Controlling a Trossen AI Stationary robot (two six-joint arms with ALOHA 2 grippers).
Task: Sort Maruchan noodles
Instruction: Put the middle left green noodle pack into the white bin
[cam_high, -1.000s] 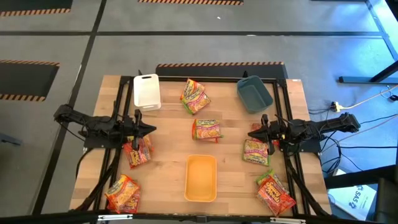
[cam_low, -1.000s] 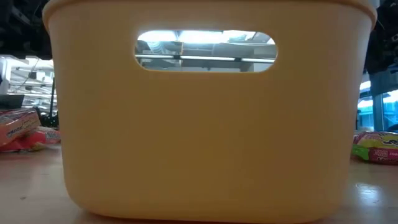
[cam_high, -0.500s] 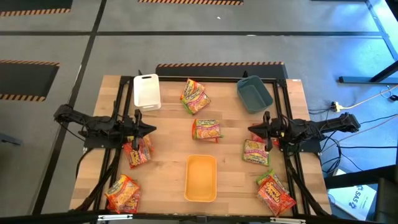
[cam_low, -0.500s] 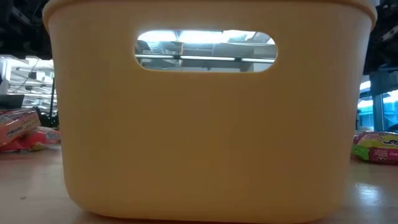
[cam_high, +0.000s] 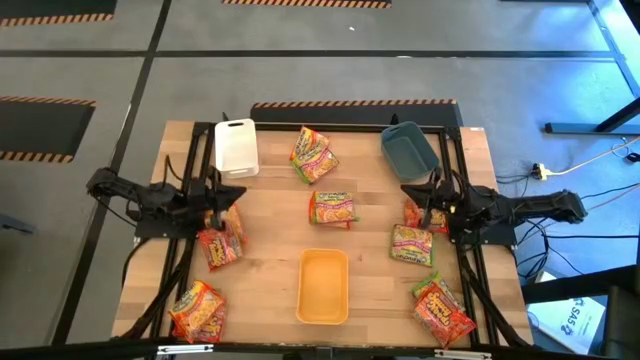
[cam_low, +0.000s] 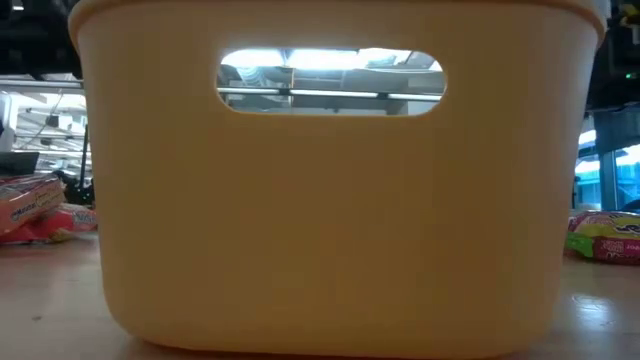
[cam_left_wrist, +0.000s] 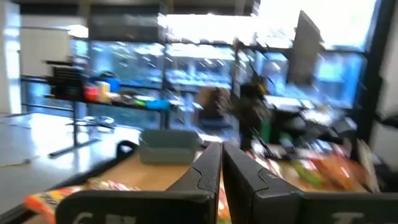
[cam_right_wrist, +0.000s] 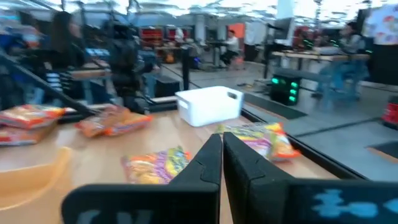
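Observation:
The Maruchan packets lie flat on the table, and no gripper touches any of them. A green-pink pair (cam_high: 313, 155) sits far centre and an overlapping pair (cam_high: 332, 208) at mid-table. A green one (cam_high: 412, 244) and a red one (cam_high: 418, 214) lie under the right arm. An orange-red pair (cam_high: 220, 244) lies by the left arm. Small piles sit at the near-left (cam_high: 197, 310) and the near-right (cam_high: 442, 310). My left gripper (cam_high: 238, 197) (cam_left_wrist: 221, 167) hangs shut above the table's left side. My right gripper (cam_high: 405, 189) (cam_right_wrist: 221, 157) hangs shut at the right side.
A white bin (cam_high: 236, 146) stands far left, a blue-grey bin (cam_high: 408, 150) far right, and a yellow bin (cam_high: 323, 285) near centre. The yellow bin (cam_low: 330, 200) fills the low view. Bare wood shows between the middle packets and the yellow bin.
Both grippers have drifted a little toward the table's far edge, the right one more plainly, uncovering the red packet beneath it. No packet has moved.

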